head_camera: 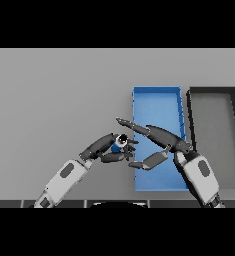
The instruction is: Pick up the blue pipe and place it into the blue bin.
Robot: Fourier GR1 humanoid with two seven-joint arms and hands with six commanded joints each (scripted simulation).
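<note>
Bare sorting bench, lab-like: plain grey counter (49, 90), blue bin (156, 100) at 2 o'clock, dark bin (214, 91) just beside it at 3.

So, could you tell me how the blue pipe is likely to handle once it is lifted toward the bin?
The blue pipe looks small inside the left hand, so probably light. Its round, hollow end suggests it is rigid and would roll if dropped beside the blue bin. Curled fingers cover most of it, so slipperiness is unclear.

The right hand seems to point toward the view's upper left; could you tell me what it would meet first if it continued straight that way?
Nothing obvious: beyond the right hand, only bare table shows, though depth is unclear.
</note>
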